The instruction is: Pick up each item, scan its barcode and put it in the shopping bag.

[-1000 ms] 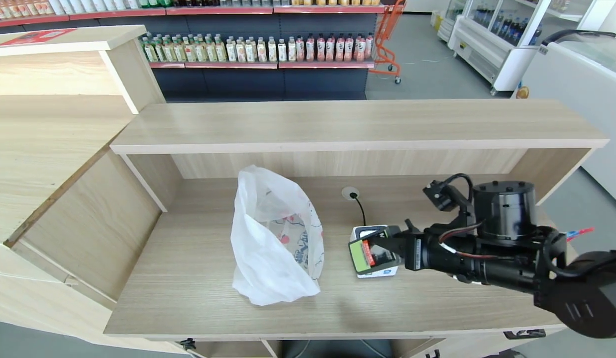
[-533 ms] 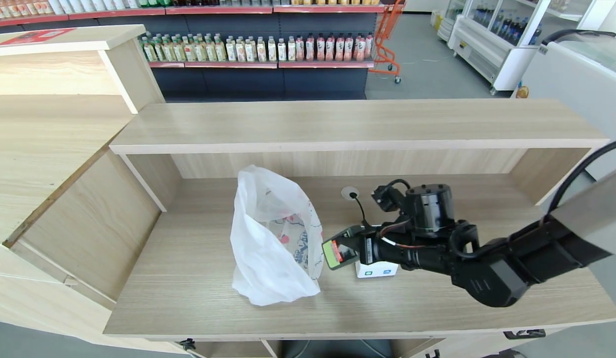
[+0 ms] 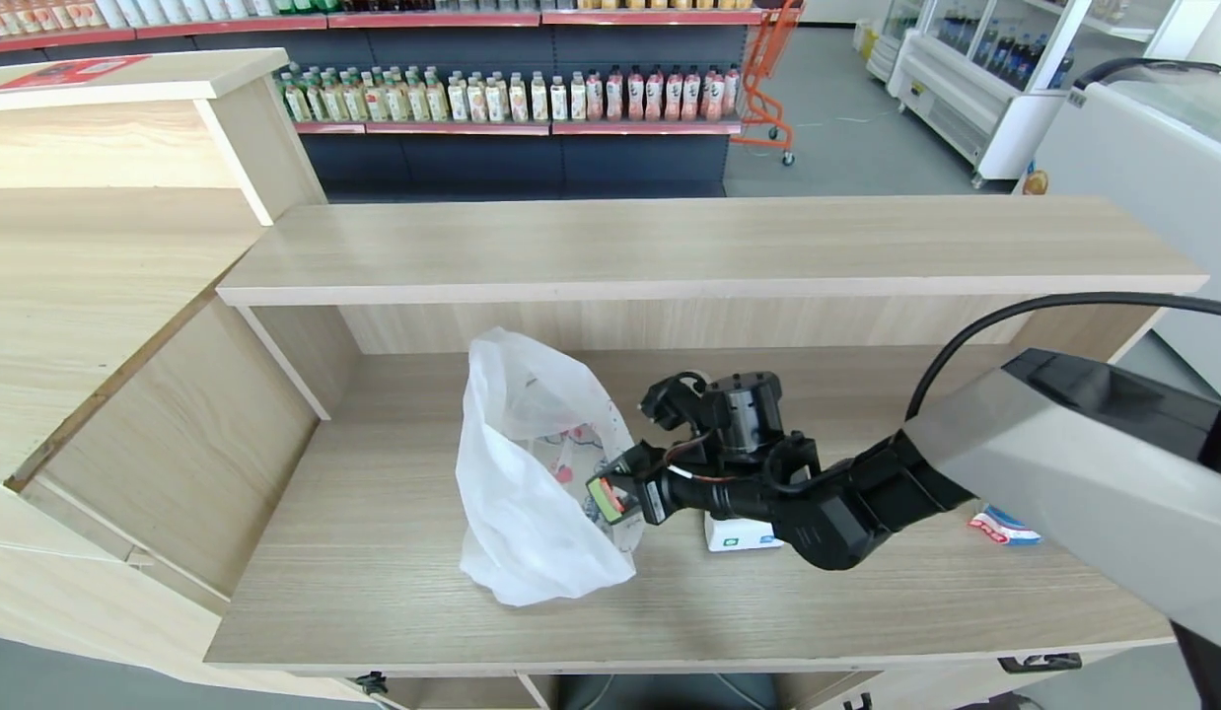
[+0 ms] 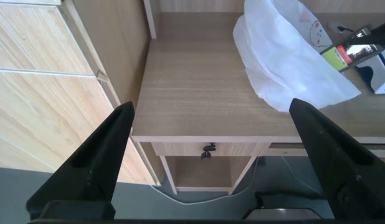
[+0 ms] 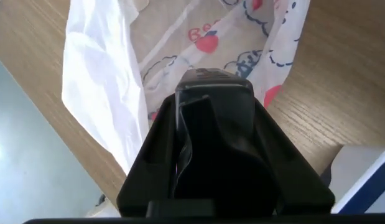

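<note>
One small green-and-red packet [image 3: 605, 498] sits clamped in my right gripper [image 3: 612, 492] at frame centre, held over the white shopping bag's [image 3: 527, 523] mouth, ready to drop in I judge, while my left gripper [image 4: 211, 107] hangs spread apart.

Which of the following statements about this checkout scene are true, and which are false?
1. The right hand holds a green packet at the mouth of the shopping bag. True.
2. The shopping bag lies folded flat. False: it stands open on the counter.
3. Another packet lies on the counter, to the right of the scanner. True.
4. The left hand grips a bottle. False: it is open and empty.
</note>
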`<state>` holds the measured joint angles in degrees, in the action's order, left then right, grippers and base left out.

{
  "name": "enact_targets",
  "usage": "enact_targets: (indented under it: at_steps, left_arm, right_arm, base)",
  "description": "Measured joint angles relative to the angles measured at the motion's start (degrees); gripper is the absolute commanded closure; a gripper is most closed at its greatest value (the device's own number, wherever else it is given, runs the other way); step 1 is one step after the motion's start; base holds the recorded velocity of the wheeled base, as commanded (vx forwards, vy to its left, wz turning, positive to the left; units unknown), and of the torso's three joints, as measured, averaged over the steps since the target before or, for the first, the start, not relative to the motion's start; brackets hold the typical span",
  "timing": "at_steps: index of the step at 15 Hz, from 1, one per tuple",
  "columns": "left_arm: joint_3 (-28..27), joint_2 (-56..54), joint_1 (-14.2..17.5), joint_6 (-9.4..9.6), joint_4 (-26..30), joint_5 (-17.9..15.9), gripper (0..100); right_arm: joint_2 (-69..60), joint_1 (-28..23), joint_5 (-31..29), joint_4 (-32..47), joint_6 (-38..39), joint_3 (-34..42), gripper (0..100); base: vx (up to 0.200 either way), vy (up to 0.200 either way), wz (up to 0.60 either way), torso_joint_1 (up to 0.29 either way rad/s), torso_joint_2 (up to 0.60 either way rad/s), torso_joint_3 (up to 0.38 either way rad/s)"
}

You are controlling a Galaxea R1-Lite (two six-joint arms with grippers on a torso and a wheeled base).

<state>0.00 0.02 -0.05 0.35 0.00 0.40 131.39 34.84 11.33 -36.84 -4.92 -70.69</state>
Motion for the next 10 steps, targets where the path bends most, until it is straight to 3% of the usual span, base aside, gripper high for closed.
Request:
enact_targets:
  at_steps: [6, 10]
  left_arm:
    - [0.0, 0.0, 0.0, 0.00, 0.0, 0.0, 0]
    - [0.0, 0.0, 0.0, 0.00, 0.0, 0.0, 0]
  right_arm:
    - [5.7, 0.5, 0.0, 1.2, -3.3, -7.1, 100]
    - [7.2, 0.2, 0.1, 5.9, -11.7, -8.9, 100]
  base:
    - [0.000, 0.000, 0.00, 0.000, 0.00, 0.000]
    - [0.000, 0.000, 0.00, 0.000, 0.00, 0.000]
